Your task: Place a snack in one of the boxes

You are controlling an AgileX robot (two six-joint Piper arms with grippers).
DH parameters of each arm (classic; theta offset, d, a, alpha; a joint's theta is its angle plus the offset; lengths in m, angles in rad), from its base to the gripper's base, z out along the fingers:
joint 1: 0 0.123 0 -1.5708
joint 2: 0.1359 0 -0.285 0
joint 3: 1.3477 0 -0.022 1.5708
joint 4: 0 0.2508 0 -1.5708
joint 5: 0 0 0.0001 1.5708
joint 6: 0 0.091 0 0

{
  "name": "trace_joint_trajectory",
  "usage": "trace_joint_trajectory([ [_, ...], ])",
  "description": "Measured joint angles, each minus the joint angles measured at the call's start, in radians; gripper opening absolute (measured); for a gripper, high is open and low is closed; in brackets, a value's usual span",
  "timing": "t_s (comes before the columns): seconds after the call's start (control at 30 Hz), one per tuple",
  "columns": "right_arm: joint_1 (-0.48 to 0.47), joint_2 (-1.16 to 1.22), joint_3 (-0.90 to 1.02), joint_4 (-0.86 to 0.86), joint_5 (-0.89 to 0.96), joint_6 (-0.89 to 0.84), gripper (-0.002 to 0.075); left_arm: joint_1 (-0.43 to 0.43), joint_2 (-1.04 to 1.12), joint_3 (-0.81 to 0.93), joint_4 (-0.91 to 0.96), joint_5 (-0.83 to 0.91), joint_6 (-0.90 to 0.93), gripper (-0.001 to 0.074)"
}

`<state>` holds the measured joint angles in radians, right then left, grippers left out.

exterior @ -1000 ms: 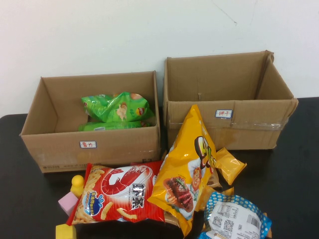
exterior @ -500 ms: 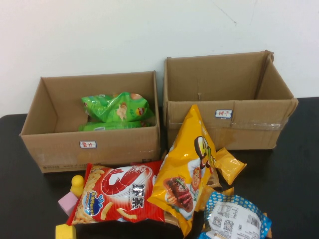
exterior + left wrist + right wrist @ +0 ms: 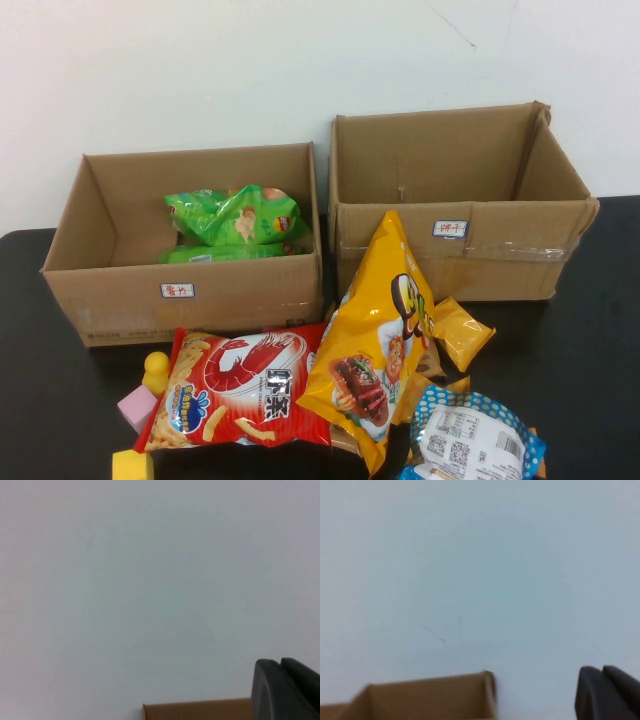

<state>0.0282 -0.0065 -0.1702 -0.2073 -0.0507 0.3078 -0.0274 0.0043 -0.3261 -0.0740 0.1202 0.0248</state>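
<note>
While the crinkly snack (image 3: pixel 468 440) with blue-and-white dotted edging and a white printed back lies at the table's near right edge, the lower brown cardboard box (image 3: pixel 190 300), red-lettered white label, is seen at the far left holding green bags (image 3: pixel 235 215). The right gripper (image 3: pixel 607 692) is raised facing the wall, clenched, empty. The left gripper (image 3: pixel 285 690) is likewise raised; it is closed too.

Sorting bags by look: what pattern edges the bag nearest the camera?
Blue with white dots on the snack, clearest in the high view.
</note>
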Motion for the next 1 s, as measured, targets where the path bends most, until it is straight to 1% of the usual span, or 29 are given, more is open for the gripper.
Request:
trace_joint_trajectory([
  [0.1, 0.0, 0.051, -0.108, -0.062, 0.161, -0.006, -0.0001, 0.0, 0.05, -0.101, 0.032, 0.142, 0.002, -0.0001],
  [0.17, 0.0, 0.108, -0.167, -0.07, 0.241, -0.023, -0.0001, 0.0, 0.101, -0.151, 0.045, 0.225, 0.002, -0.0001],
  [0.2, 0.0, 0.18, -0.217, -0.071, 0.308, -0.036, -0.0001, 0.0, 0.155, -0.171, 0.05, 0.276, 0.002, -0.0001],
  [0.33, 0.0, 0.38, -0.294, -0.05, 0.434, -0.043, -0.0001, 0.0, 0.261, -0.174, 0.051, 0.374, 0.002, -0.0001],
  [0.4, 0.0, 0.48, -0.306, -0.036, 0.468, -0.044, -0.0001, 0.0, 0.31, -0.174, 0.054, 0.417, 0.002, -0.0001],
  [0.6, 0.0, 0.731, -0.311, -0.021, 0.476, -0.045, -0.0001, 0.0, 0.446, -0.174, 0.054, 0.506, 0.002, -0.0001],
  [0.73, 0.0, 0.887, -0.311, -0.021, 0.456, -0.045, -0.0001, 0.0, 0.52, -0.174, 0.054, 0.525, 0.002, -0.0001],
  [0.9, 0.005, 1.068, -0.315, -0.019, 0.335, -0.053, -0.0001, 0.0, 0.549, -0.174, 0.007, 0.496, 0.039, -0.0001],
  [1.0, 0.04, 1.185, -0.317, -0.019, 0.213, -0.103, -0.0001, 0.0, 0.549, -0.174, -0.009, 0.468, 0.058, -0.0001],
])
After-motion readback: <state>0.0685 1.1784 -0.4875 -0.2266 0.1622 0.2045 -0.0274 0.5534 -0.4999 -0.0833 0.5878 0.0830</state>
